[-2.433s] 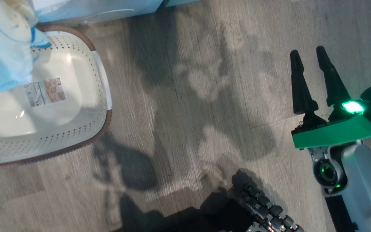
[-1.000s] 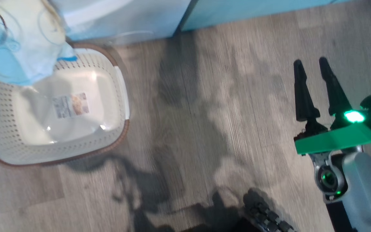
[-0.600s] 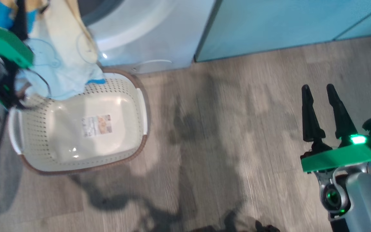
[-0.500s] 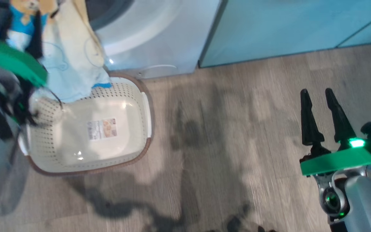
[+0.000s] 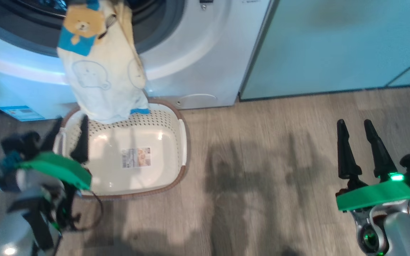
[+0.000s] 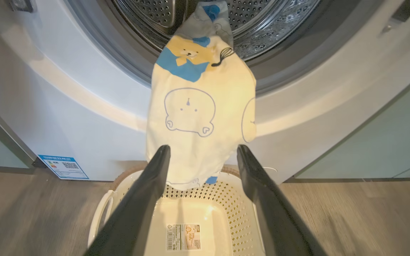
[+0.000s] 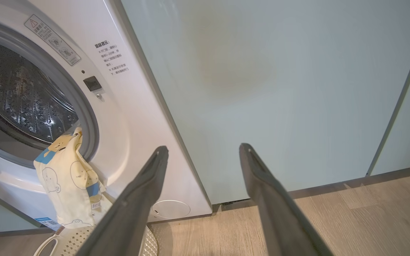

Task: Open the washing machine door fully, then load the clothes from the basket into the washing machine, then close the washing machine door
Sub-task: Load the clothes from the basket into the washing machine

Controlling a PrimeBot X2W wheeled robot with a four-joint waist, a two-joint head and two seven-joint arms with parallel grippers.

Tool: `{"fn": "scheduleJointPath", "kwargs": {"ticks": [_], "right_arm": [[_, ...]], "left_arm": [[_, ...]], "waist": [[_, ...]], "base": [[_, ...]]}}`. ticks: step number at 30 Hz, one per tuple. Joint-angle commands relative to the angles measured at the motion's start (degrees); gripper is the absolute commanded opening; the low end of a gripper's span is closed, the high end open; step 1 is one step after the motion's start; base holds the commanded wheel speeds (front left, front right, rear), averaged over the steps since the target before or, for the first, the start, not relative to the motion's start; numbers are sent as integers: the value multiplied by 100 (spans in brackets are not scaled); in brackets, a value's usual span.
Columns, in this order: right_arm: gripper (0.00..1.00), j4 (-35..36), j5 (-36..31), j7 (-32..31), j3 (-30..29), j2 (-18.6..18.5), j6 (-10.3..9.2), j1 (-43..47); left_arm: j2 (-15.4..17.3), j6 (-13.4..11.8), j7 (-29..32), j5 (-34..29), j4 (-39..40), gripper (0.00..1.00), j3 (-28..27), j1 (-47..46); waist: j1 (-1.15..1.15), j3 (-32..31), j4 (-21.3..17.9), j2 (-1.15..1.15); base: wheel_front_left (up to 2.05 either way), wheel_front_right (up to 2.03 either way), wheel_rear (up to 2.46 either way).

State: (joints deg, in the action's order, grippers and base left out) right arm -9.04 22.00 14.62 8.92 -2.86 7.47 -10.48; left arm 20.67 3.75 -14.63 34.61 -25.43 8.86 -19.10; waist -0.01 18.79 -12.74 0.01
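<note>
Loading step in hand, I am judging: the pale yellow bear-print garment with blue trim (image 5: 101, 78) is hanging over the grey seal (image 6: 290, 53) of the big white front-loading washing machine (image 5: 198, 53). Its top is lying in the perforated steel drum (image 6: 262, 21) and its tail is dangling at the far rim of the small cream perforated basket (image 5: 185, 142), which is sitting against the machine, base showing bare. My left gripper (image 5: 70, 122) is hovering at the basket's left side, fingers spread, gripping nothing; my right gripper (image 5: 354, 124) is idling well to the right, likewise spread and unloaded. Next, as I am reading it: taking the tail and pushing it fully past the seal before closing up. Writing: a blue sticker (image 6: 62, 166) low on the machine is showing a QR code, the basket's base label (image 6: 183, 236) a barcode, and a warning-triangle sticker (image 7: 52, 39) and Chinese print (image 7: 114, 58) are sitting beside the opening; all too small for reading.
</note>
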Motion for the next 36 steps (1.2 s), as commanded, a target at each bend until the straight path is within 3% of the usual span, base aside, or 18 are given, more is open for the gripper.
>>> {"fn": "scheduleJointPath", "kwargs": {"ticks": [1, 5, 19, 36], "right_arm": [[100, 153, -48, 38, 60, -50, 2, 12], [100, 156, -48, 38, 53, -95, 2, 94], [100, 183, -23, 38, 54, -108, 2, 153], [100, 263, -33, 38, 198, -65, 2, -148]], "left_arm": [[145, 24, -37, -74, 187, 100, -272, -73], [-45, 128, -37, -225, 227, 100, -403, 299], [-234, 302, -37, -622, 39, 100, -539, 507], [73, 372, 516, -127, -1344, 100, 602, -968]], "waist": [[1, -107, 101, -1], [1, -223, 177, -1], [1, -248, 203, -1], [1, 491, -174, -1]], "base": [[0, 0, 0], [0, 0, 0], [0, 0, 0], [0, 0, 0]]}}
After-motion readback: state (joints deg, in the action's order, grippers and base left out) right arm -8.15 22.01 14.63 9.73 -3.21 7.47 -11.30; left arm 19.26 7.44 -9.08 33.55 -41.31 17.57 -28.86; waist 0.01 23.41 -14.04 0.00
